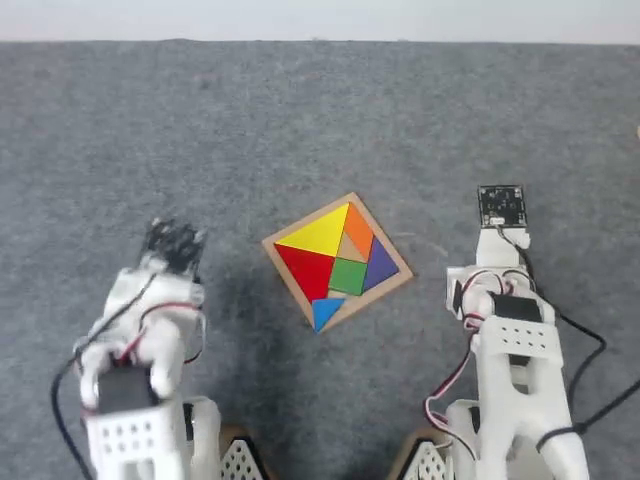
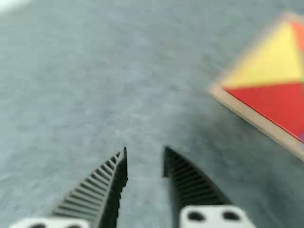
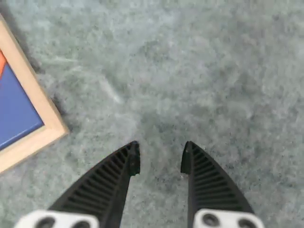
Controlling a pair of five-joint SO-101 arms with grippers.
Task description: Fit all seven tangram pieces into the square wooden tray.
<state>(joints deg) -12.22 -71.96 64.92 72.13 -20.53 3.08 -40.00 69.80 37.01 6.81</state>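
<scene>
tray [image 1: 288,282]: six tangram pieces [image 1: 322,232] inside | left jaws: parted, empty, over desk [image 1: 200,120] | right jaws: parted, empty

One square wooden tray [image 1: 368,297] is counted, with six tangram pieces [image 1: 305,268] in it: four triangles [image 1: 320,235], one green square [image 1: 347,275] and one orange parallelogram [image 1: 381,263]. Two claws are counted: left claw [image 2: 145,159], right claw [image 3: 160,152].

Grey felt surface [image 1: 300,110] throughout (pale strip [image 1: 320,20] along far edge).
</scene>
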